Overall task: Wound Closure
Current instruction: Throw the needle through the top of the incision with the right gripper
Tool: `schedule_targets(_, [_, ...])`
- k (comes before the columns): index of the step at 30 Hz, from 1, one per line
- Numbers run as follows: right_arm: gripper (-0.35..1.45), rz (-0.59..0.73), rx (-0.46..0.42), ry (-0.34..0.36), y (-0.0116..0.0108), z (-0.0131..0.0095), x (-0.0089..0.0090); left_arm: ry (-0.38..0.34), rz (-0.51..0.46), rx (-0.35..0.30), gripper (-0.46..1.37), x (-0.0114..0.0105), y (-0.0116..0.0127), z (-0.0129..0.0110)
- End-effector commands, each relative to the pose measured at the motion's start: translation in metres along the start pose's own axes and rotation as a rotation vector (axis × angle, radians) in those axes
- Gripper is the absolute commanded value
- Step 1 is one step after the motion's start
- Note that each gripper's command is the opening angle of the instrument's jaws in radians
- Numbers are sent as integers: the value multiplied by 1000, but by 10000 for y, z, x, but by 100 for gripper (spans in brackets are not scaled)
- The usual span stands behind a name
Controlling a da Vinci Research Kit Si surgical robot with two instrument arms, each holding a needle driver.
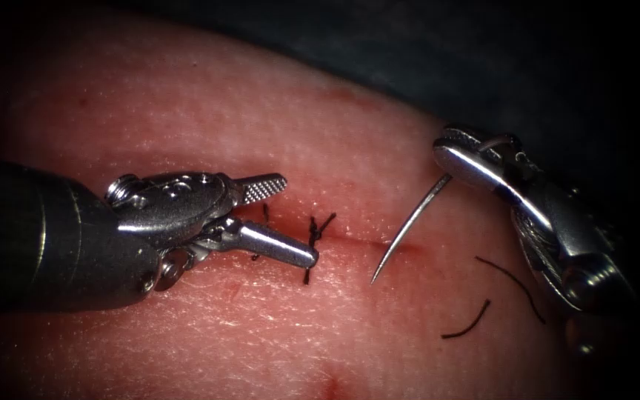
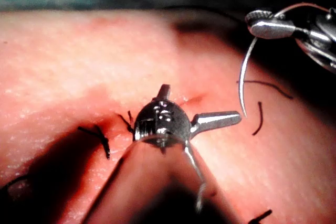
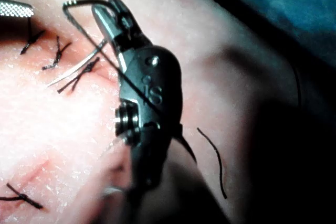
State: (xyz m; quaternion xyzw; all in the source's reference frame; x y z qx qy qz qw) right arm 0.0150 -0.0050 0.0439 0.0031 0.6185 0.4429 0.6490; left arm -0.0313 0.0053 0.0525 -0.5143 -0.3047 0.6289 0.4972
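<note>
My right tool (image 1: pixel 444 152) comes in at the upper right, jaws shut on the curved needle (image 1: pixel 409 226) near its back end. The needle arcs down and left across the cut (image 1: pixel 364 241); its tip sits at the tissue (image 1: pixel 187 96) surface just on the near side of the cut, not buried. In the right wrist view the same tool (image 3: pixel 105 11) holds the needle (image 3: pixel 73 74) over the stitched line. My left tool (image 1: pixel 299 219) lies on the left with jaws open astride the cut, holding nothing, beside a knotted stitch (image 1: pixel 313 235). The left wrist view shows it (image 2: pixel 202 100) open too.
Two loose cut ends of dark thread (image 1: pixel 511 281) (image 1: pixel 468 324) lie on the tissue near the right tool. A second stitch (image 1: pixel 264 215) sits between the left jaws. Red fluid (image 1: pixel 335 387) tints the surface at the front, and the tissue falls away to dark background upper right.
</note>
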Motion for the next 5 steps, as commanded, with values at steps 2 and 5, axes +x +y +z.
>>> schedule_targets(2, [-35, 0, -3, 0, -1, 0, 0, 0, 2, -1, 95, 0, -1, 1])
schedule_targets(5, [-35, 1, -2, -1, -2, -1, 1, 0, 8, -1, 95, 0, -1, 1])
